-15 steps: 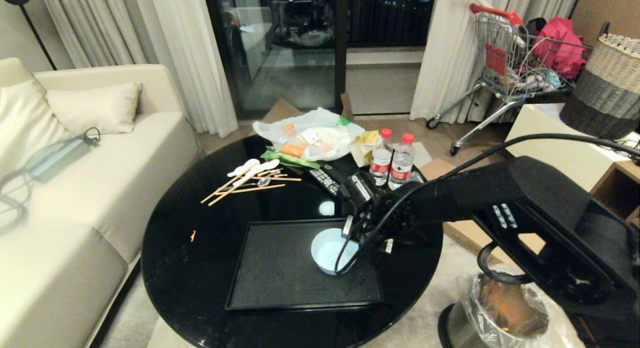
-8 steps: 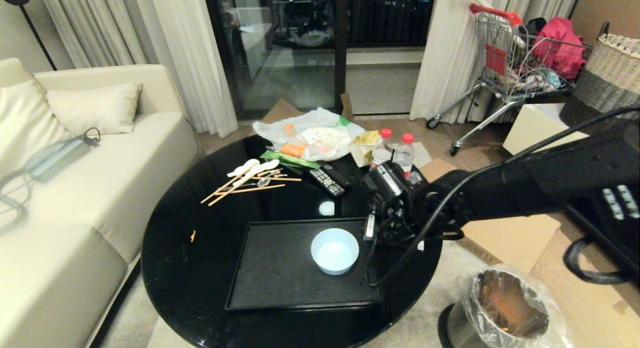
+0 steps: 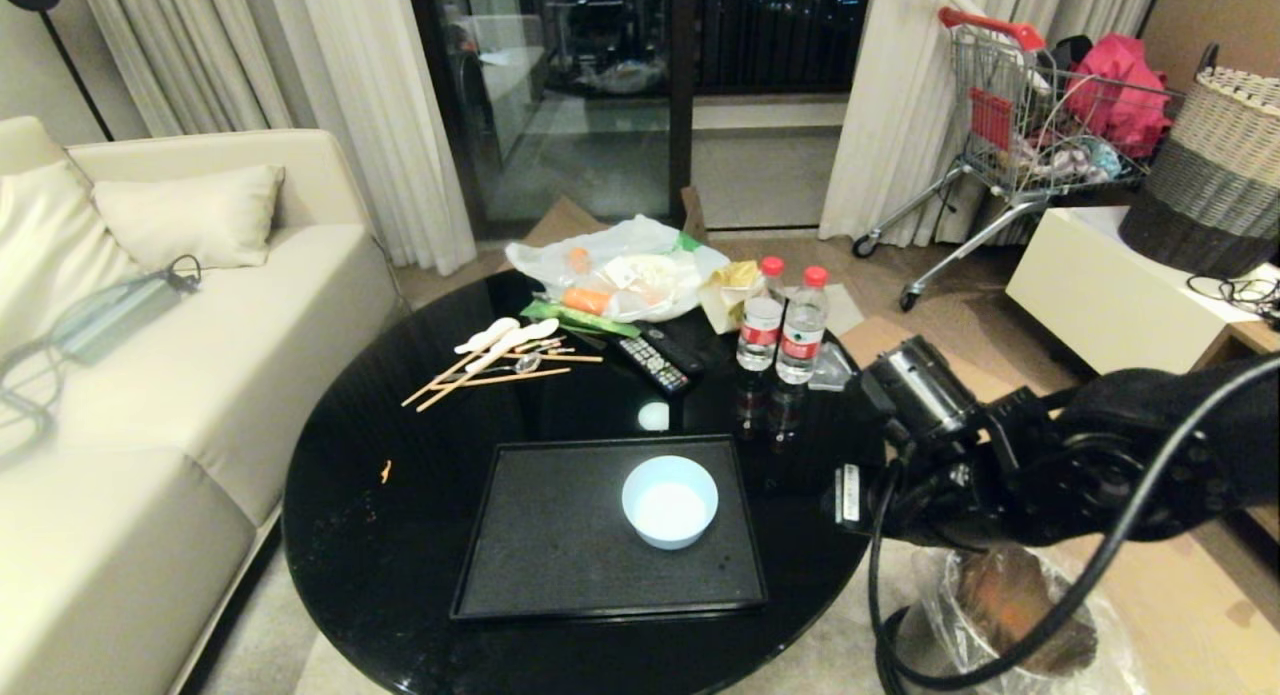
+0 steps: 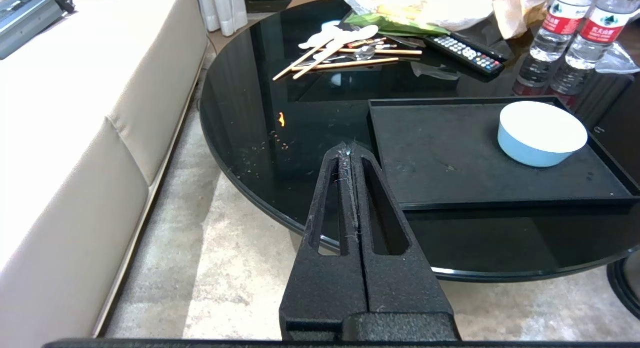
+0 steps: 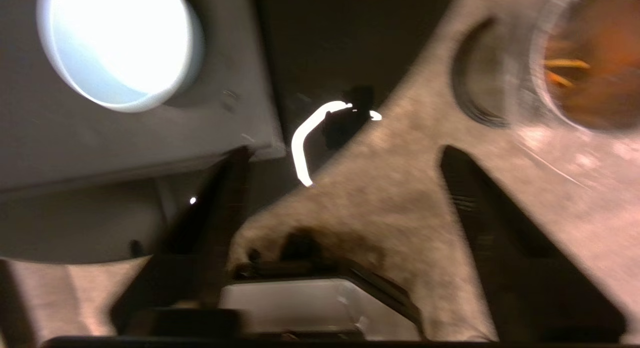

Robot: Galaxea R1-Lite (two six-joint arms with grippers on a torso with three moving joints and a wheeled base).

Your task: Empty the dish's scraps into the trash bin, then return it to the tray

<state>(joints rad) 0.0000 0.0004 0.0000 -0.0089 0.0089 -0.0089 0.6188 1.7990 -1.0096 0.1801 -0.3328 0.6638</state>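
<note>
The head camera looks steeply down over the glossy black round table (image 3: pixel 420 535). The left wrist camera sits low beside its edge, facing across it. The right wrist camera looks straight down, close. All share the small pale-blue round bowl (image 3: pixel 670 501) (image 4: pixel 542 132) (image 5: pixel 120 47) on the flat black rectangular tray (image 3: pixel 560 545) (image 4: pixel 450 162) (image 5: pixel 100 137).

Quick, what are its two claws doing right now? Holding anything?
Left gripper: jaws shut, holding nothing, parked beside the table.
Right gripper: jaws open, empty, off the table's edge near the trash bin.

No text is being read anywhere: the red labels on the two water bottles (image 3: pixel 782 323) and the remote control's (image 4: pixel 465 52) keys are being shown too small.
</note>
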